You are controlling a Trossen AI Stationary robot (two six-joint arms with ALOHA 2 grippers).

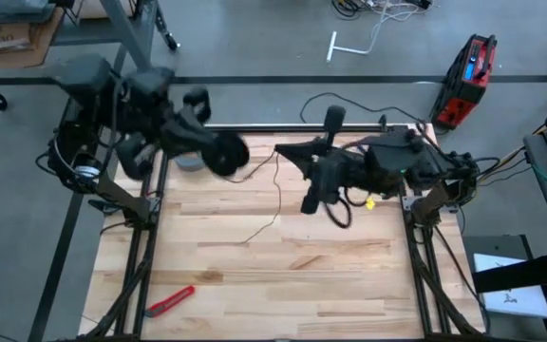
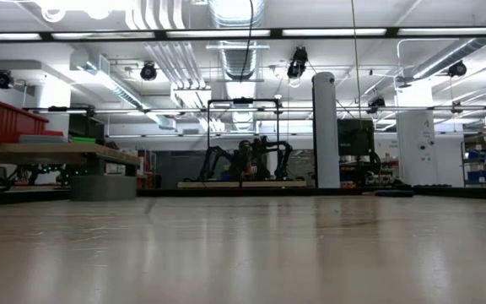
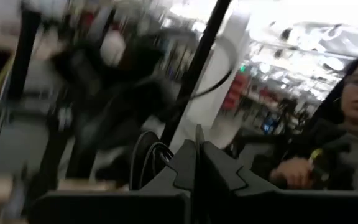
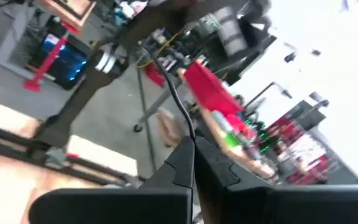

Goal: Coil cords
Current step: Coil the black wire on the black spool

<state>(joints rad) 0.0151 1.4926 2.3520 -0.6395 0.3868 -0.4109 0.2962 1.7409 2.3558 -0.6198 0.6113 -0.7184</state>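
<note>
The thin black cord (image 1: 275,180) is pinched by the closed right claw (image 1: 292,152), and the left claw holds a round black spool, both raised at upper centre above the desk (image 1: 283,275).

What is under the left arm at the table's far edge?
In the high view a grey tape roll peeks out beneath the left arm, on the table. The arm covers the rest of the roll and the wood around it. The thin cord trails out toward the table's middle.

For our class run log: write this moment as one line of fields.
task: coil cords | left gripper: shut on black spool, raised | right gripper: shut on cord, raised | reel: back-left | table
</note>
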